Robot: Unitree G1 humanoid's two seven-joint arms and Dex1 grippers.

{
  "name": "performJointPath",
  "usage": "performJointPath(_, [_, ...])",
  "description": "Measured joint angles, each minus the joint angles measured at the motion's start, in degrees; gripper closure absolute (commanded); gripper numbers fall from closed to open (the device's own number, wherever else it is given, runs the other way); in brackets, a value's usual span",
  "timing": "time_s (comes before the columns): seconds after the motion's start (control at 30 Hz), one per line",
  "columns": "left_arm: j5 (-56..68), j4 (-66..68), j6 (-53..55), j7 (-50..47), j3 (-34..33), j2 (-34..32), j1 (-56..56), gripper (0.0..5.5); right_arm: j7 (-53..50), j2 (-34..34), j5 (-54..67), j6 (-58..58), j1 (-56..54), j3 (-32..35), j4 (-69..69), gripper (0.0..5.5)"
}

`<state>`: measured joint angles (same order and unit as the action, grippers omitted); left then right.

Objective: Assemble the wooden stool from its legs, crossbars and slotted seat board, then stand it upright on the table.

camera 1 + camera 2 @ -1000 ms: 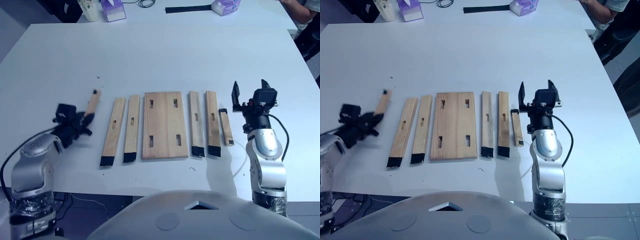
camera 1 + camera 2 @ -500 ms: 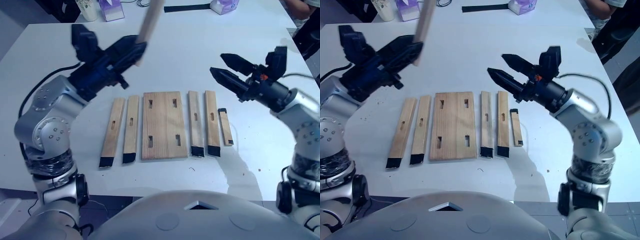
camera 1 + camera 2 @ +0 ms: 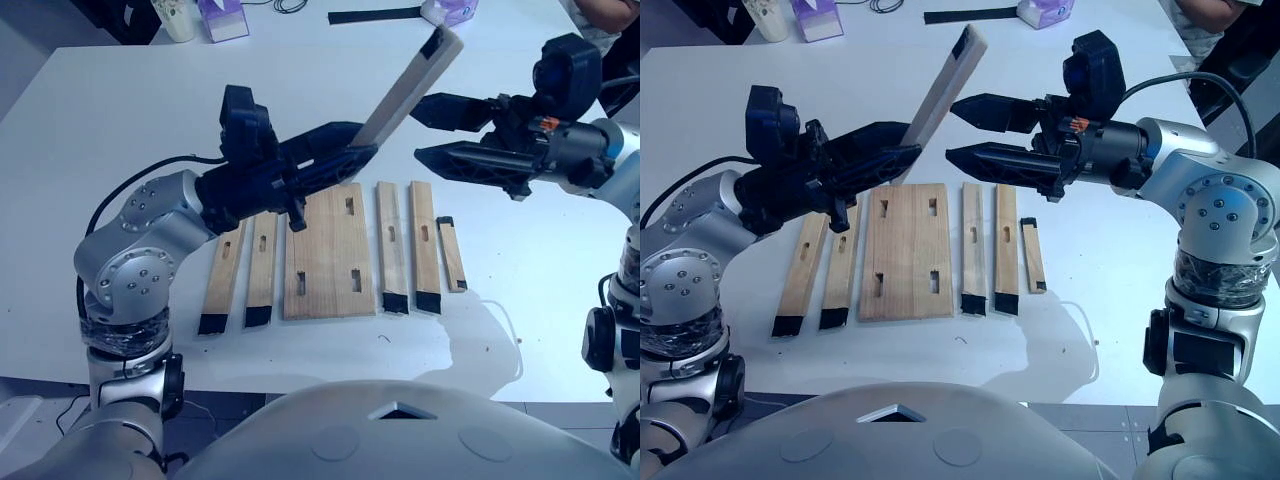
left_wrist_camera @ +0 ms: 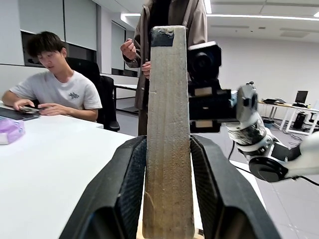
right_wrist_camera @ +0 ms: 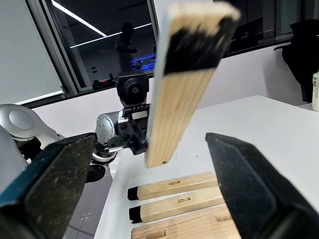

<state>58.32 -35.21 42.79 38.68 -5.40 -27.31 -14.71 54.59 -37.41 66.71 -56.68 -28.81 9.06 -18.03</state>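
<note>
Nothing is joined yet. The seat board (image 3: pixel 327 250) lies flat in the middle of the table (image 3: pixel 120 120), with two legs (image 3: pixel 245 258) to its left, two more to its right, and a short crossbar (image 3: pixel 452 253) beyond those. The left gripper (image 3: pixel 355 162) is clamped on a black-tipped wooden bar (image 3: pixel 410 85), which slants up toward the upper centre. The right gripper (image 3: pixel 420 127) gapes wide just beside the bar's top end, grasping nothing.

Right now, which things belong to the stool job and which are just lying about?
Job: wooden bar in left end effector, seat board, four slotted legs, short crossbar, open right end effector.
Lying about: two tissue boxes, black strip, white container, cable.
</note>
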Motion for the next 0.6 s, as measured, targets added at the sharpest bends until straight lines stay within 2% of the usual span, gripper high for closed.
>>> performJointPath(0.37, [1.37, -2.14, 0.11, 1.44, 1.78, -1.67, 2.41, 4.16, -0.04, 0.68, -0.04, 0.44, 0.77, -2.15, -3.14, 1.47])
performJointPath(0.6, [1.48, -2.81, 0.18, 1.35, 3.03, -2.33, 3.14, 4.16, 0.33, 0.49, -0.07, 0.45, 1.04, -3.32, -4.43, 2.54])
